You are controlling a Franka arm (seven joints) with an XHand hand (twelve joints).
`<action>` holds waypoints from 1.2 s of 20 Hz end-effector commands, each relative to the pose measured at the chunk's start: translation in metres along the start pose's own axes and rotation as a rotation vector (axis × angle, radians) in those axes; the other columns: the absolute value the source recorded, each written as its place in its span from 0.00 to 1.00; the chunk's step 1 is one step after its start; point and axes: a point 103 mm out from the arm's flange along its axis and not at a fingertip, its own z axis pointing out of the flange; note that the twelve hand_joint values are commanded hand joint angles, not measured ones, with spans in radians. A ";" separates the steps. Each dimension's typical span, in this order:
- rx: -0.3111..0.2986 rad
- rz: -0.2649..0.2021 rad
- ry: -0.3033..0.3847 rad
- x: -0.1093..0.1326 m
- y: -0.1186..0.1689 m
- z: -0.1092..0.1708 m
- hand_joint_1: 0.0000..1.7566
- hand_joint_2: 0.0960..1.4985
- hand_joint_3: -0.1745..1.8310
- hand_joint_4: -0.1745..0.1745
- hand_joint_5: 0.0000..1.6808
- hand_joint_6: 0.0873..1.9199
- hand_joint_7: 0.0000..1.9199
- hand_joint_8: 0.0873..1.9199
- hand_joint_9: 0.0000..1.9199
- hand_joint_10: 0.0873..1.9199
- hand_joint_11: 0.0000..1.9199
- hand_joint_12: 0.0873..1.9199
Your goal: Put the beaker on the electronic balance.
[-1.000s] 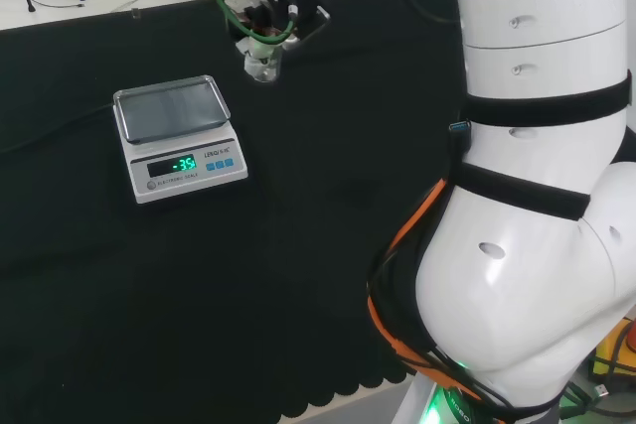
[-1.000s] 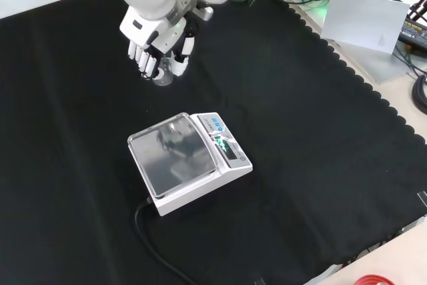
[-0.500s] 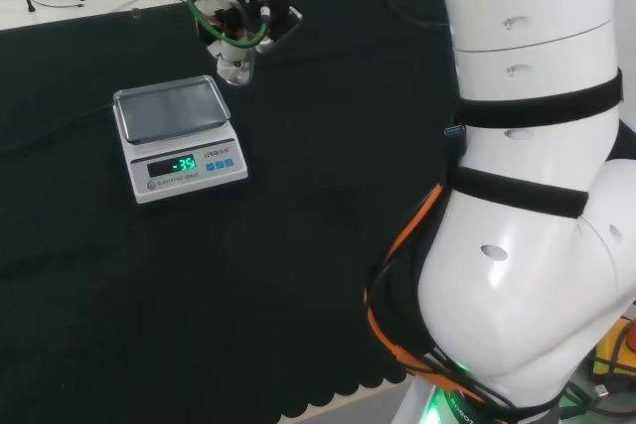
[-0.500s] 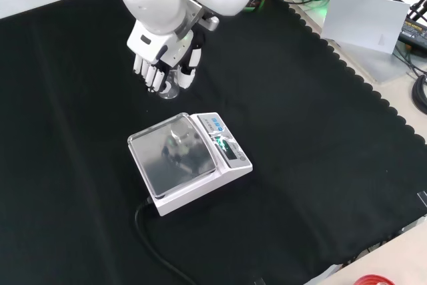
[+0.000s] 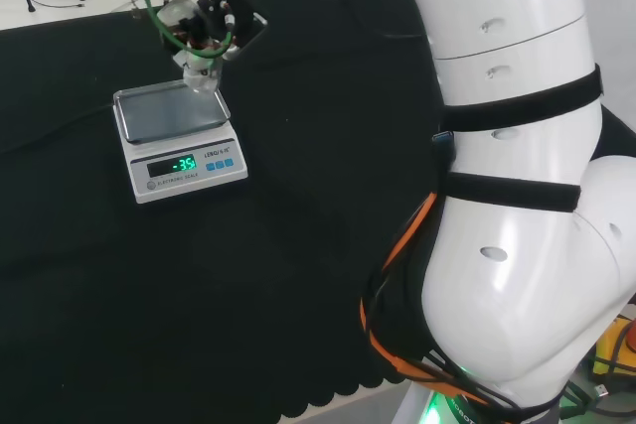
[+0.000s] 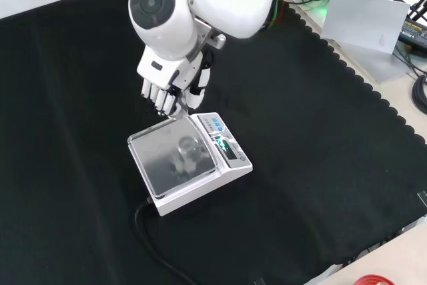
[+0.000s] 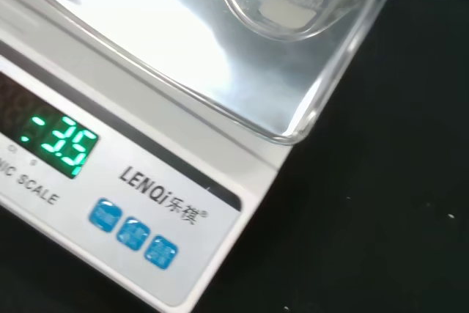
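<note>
The beaker (image 5: 202, 79) (clear glass, hard to make out) hangs in the hand (image 5: 204, 22), just above the right rear corner of the electronic balance (image 5: 182, 139) in the head view; whether its base touches the steel pan cannot be told. In the wrist view its round bottom (image 7: 293, 5) sits over the pan's corner. The hand (image 6: 171, 89) points fingers down, curled round the beaker, with the arm's big white link (image 6: 200, 1) reaching in above it in the front view. The balance stands on black cloth (image 6: 320, 138) with a scalloped edge, its black cable (image 6: 157, 255) trailing off; cables and gear lie beyond the cloth (image 6: 373, 5).
</note>
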 end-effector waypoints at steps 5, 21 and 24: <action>0.022 -0.052 0.003 0.022 0.017 0.011 0.63 0.78 0.09 0.05 0.49 0.63 0.37 0.40 0.49 0.38 0.40 0.60; 0.059 -0.098 -0.044 0.054 0.054 0.013 0.63 0.78 0.09 0.05 0.49 0.63 0.37 0.40 0.49 0.38 0.40 0.60; 0.067 -0.102 -0.059 0.056 0.059 0.014 0.63 0.78 0.09 0.05 0.49 0.63 0.37 0.40 0.49 0.38 0.40 0.60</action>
